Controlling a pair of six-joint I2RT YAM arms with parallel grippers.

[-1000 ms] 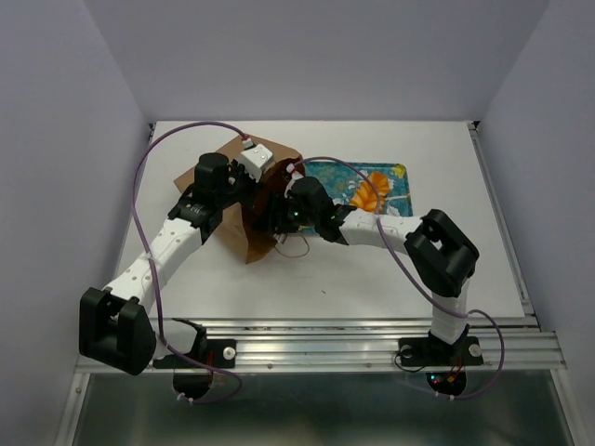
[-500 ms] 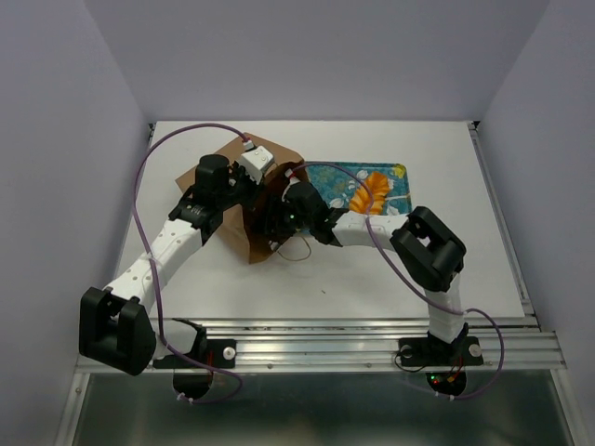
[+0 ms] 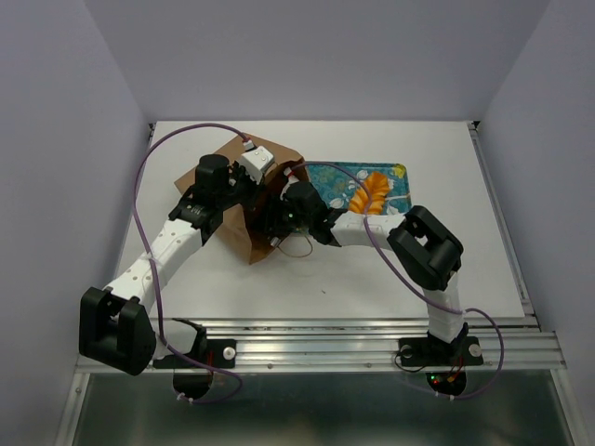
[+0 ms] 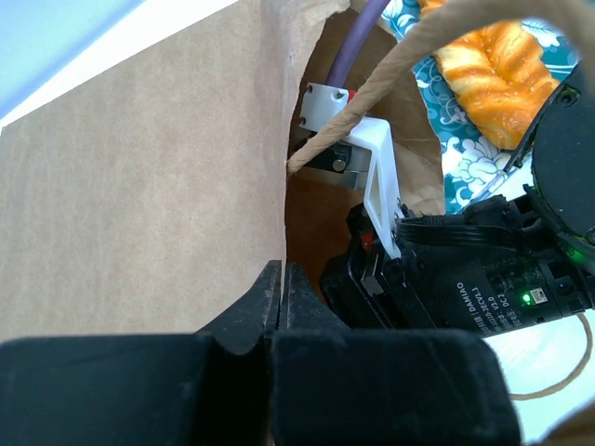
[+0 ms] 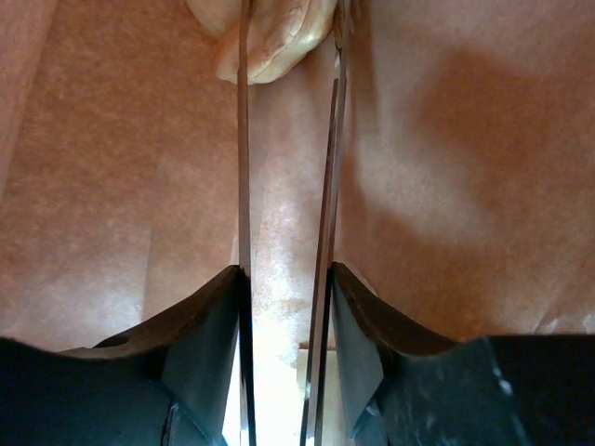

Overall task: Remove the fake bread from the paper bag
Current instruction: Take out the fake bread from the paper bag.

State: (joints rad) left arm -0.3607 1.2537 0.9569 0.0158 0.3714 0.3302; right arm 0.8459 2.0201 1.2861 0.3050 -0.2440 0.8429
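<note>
The right gripper point(image 5: 287, 14) reaches deep inside the paper bag point(image 5: 446, 186). Its fingers stand narrowly apart on either side of a pale bread piece point(image 5: 279, 42), and I cannot tell whether they grip it. The left gripper point(image 4: 282, 288) is pressed together, pinching the bag's edge at the mouth. Outside, a braided loaf point(image 3: 372, 190) lies on the tray point(image 3: 398, 173), so one piece looks done. The piece inside is not yet out, and a third is not visible.

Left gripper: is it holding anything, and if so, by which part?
Yes. The left gripper is shut on the bag, pinching the paper edge at its open mouth.
</note>
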